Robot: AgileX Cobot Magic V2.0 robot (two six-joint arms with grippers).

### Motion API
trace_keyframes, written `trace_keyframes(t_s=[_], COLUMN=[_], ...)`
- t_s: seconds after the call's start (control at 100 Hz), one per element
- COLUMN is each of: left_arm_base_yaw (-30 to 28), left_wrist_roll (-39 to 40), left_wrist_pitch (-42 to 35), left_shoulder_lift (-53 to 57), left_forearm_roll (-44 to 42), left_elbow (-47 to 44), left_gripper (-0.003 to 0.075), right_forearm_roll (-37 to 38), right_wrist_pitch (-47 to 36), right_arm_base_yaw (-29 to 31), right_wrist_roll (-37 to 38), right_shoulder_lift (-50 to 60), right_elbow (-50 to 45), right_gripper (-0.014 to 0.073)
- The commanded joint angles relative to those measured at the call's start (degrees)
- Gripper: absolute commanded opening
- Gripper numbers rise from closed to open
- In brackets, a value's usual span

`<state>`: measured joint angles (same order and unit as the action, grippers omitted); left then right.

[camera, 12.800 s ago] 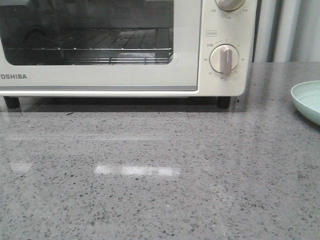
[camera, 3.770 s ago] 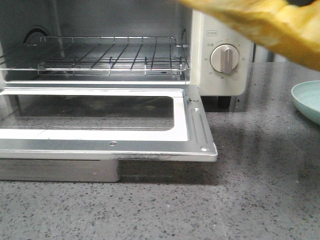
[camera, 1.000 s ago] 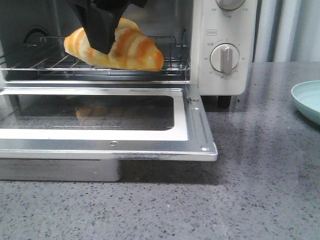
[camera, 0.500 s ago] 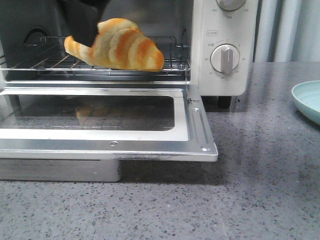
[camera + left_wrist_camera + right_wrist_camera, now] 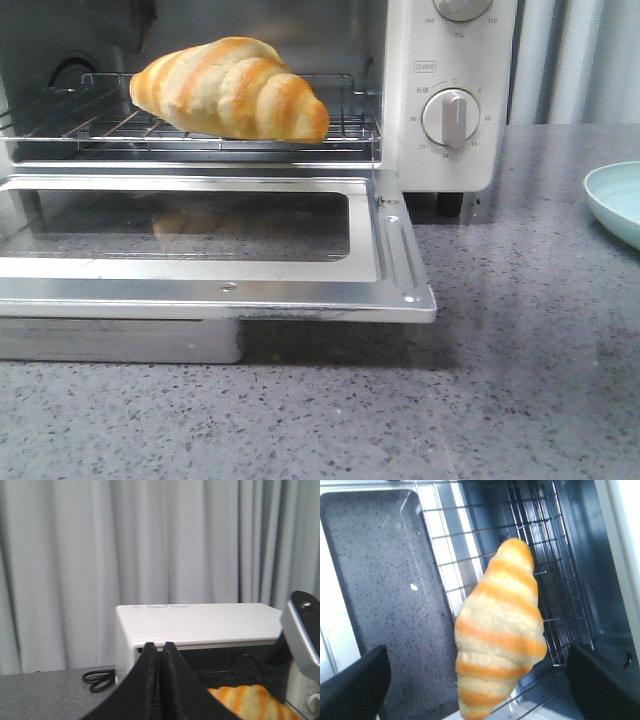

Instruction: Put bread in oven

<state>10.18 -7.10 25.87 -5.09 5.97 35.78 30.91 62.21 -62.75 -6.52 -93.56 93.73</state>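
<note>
The bread (image 5: 228, 88), a golden-orange roll with cream stripes, lies on the wire rack (image 5: 330, 125) of the cream-white oven (image 5: 445, 60), near the rack's front edge. The oven door (image 5: 400, 255) hangs open and flat. In the right wrist view the bread (image 5: 499, 630) lies on the rack between my right gripper's (image 5: 480, 680) wide-open fingers (image 5: 355, 687), which do not touch it. In the left wrist view my left gripper (image 5: 160, 650) is shut and empty, in front of the oven (image 5: 200, 622), with the bread (image 5: 250, 702) low in view. Only a blurred part of the right gripper shows in the front view, at the top left.
A pale green plate (image 5: 615, 200) sits at the right edge of the grey speckled counter (image 5: 520, 380). The open door juts out over the counter. A black cable (image 5: 97, 680) coils beside the oven. Grey curtains (image 5: 100, 555) hang behind.
The right gripper has let go of the bread and pulled up almost out of the front view. The bread now rests alone on the rack.
</note>
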Motion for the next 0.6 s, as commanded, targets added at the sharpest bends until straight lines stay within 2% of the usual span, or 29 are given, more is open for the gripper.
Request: trace_keyframes(t_s=[0.0, 0.21, 0.39, 0.49, 0.59], left_arm_base_yaw=[-3.8, -10.1, -11.0, -11.0, -11.0], left_wrist_roll=[0.2, 0.2, 0.2, 0.2, 0.2], left_wrist_pitch=[-6.1, -14.2, -17.5, -20.6, -22.3], left_shoulder_lift=[0.7, 2.3, 2.3, 2.3, 2.3], left_forearm_roll=[0.3, 2.1, 4.4, 4.4, 4.4], left_elbow=[-0.6, -10.0, -17.4, -20.4, -22.3], left_gripper=[-0.0022, -0.0021, -0.0021, -0.0021, -0.0021], right_forearm_roll=[1.8, 1.8, 1.8, 1.8, 1.8], right_wrist_pitch=[-0.2, -0.7, 1.9, 3.7, 6.2], right_arm_base_yaw=[-0.1, -0.1, -0.1, -0.1, -0.1], right_wrist_roll=[0.5, 0.6, 0.9, 1.0, 1.0], right_shoulder_lift=[3.0, 3.0, 3.0, 3.0, 3.1], right_elbow=[1.8, 1.8, 1.8, 1.8, 1.8], right_gripper=[0.0644, 0.0644, 0.0618, 0.0493, 0.0258])
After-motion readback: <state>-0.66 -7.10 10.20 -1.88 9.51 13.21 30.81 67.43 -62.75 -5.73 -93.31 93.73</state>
